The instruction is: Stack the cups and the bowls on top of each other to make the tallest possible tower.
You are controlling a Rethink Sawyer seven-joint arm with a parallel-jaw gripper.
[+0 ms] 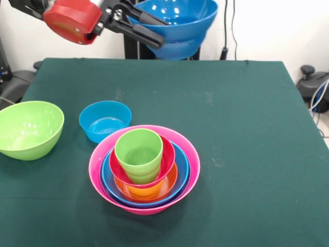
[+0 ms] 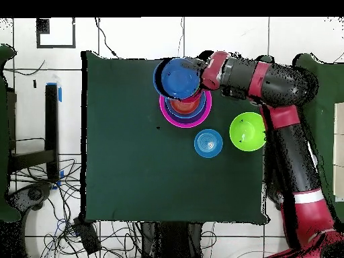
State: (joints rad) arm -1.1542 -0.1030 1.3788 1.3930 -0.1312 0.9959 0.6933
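My gripper [image 1: 154, 32] is raised high above the tower, shut on the rim of a big dark blue bowl [image 1: 187, 20] that it holds tilted in the air. In the overhead view the gripper [image 2: 199, 74] holds this bowl [image 2: 178, 77] over the edge of the tower. The tower stands on the table: a big pink bowl [image 1: 191, 152] outermost, then a blue bowl [image 1: 181, 172], an orange piece [image 1: 146, 190], a red-pink bowl [image 1: 167, 154] and the lime green cup [image 1: 139, 149] upright on top. In the overhead view the tower [image 2: 201, 114] is partly hidden by the held bowl.
A small sky blue bowl [image 1: 105, 121] sits upright just beside the tower, also in the overhead view [image 2: 208, 142]. A large lime green bowl [image 1: 28, 128] rests near the table's left edge [image 2: 246, 131]. The green cloth table [image 1: 241, 128] is bare on the right.
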